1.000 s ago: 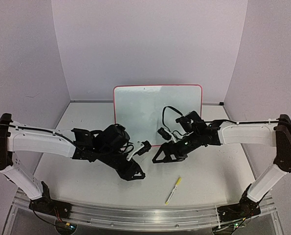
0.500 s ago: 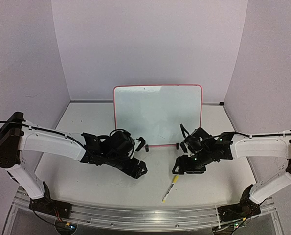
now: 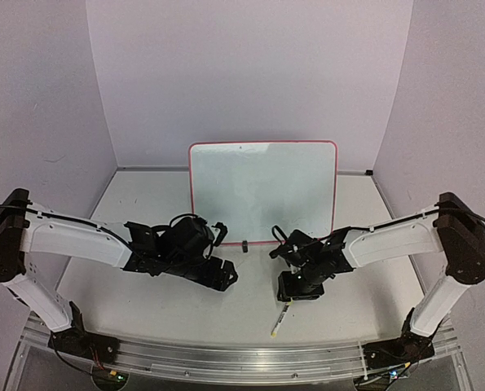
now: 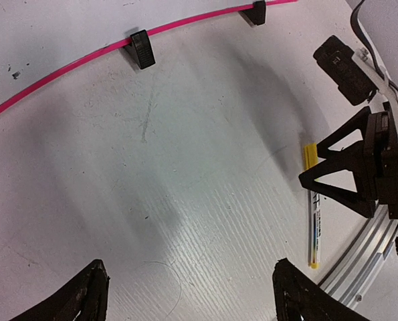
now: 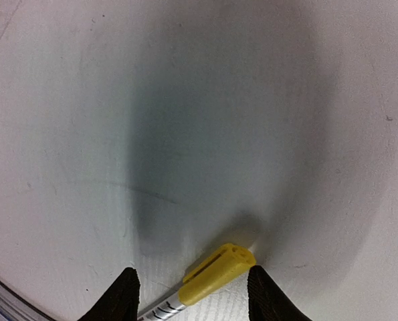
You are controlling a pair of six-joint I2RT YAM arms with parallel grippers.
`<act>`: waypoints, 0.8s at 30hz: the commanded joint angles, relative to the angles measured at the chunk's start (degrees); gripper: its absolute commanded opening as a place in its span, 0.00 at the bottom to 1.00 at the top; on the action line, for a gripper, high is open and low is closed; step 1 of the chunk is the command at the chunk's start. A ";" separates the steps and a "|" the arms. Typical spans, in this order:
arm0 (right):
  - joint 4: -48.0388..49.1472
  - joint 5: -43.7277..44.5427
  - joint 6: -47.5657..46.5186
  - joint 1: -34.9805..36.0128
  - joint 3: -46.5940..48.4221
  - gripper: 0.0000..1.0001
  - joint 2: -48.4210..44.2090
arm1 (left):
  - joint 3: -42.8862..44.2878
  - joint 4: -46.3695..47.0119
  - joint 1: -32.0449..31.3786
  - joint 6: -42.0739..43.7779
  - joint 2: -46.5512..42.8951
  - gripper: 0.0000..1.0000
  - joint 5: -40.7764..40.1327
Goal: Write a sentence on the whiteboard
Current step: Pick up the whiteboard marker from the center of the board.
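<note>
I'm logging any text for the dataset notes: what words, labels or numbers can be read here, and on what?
Marker: dark print along the barrel, too small to read.
Whiteboard: no writing can be made out.
Nothing else carries readable text.

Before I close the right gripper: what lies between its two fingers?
The yellow-capped marker, lying on the table, between the fingertips of the right gripper; the right wrist view shows it.
</note>
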 commanded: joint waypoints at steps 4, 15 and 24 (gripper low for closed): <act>1.91 2.15 0.93 1.26 3.42 0.37 4.33 | -1.47 2.43 0.75 -2.77 -3.27 0.84 -1.30; 8.03 3.46 -3.65 1.26 2.88 0.00 1.18 | -3.52 9.51 1.61 -10.31 -3.28 0.84 2.60; 22.35 -1.05 -17.00 1.27 -4.94 0.00 -16.74 | -5.83 23.08 1.95 -13.94 -3.98 0.85 12.81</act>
